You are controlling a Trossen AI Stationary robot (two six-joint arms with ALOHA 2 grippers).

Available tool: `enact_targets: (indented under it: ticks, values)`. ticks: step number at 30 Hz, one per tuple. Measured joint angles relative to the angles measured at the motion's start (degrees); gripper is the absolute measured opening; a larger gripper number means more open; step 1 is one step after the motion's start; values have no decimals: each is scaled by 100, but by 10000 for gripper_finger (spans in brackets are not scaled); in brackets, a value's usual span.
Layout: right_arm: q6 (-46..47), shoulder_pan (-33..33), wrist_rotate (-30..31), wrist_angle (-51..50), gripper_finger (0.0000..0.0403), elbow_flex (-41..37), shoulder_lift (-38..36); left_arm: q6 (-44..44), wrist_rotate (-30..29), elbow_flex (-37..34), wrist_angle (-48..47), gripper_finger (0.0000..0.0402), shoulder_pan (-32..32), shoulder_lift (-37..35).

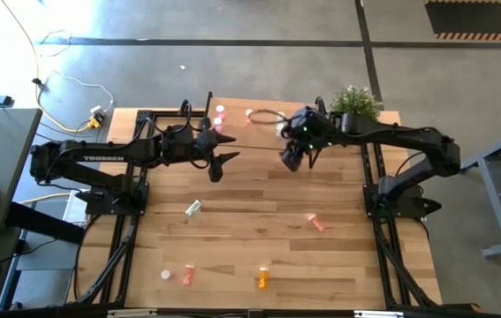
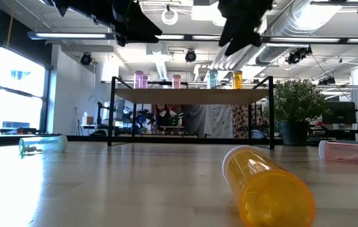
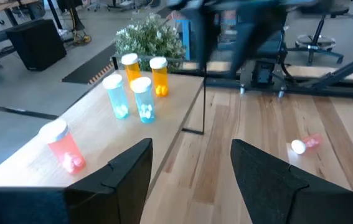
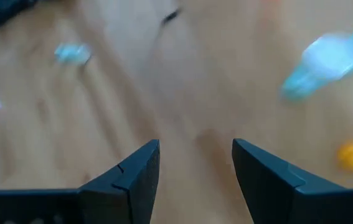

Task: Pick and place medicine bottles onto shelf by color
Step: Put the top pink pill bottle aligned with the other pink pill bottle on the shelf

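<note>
Shelf [image 2: 191, 96] stands at the table's far edge, carrying upright bottles: pink, blue and orange [image 2: 237, 80] ones. Left gripper [image 1: 223, 159] and right gripper [image 1: 291, 160] both hover in front of it, fingers apart, nothing between them. Loose bottles lie on the tabletop [image 1: 259, 212]: a green one [image 1: 193, 208], a salmon one [image 1: 317, 223], another orange one [image 1: 262, 279].

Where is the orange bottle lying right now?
The orange bottle lies on its side near the table's front edge, right of a pink bottle, closest to the low camera.

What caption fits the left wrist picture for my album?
Open left gripper faces the shelf, where orange, blue and red bottles stand.
</note>
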Motion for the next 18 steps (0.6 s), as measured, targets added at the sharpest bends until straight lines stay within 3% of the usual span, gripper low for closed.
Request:
enact_targets:
  ticks: [12,18]
  values:
    - [782,1196,-51,-1378,192,172,-225,-55,0,0,-363,209,-2,-246]
    - [1178,1700,-196,-1410,192,-457,-353,-409,6,2,-364,209,-2,-257]
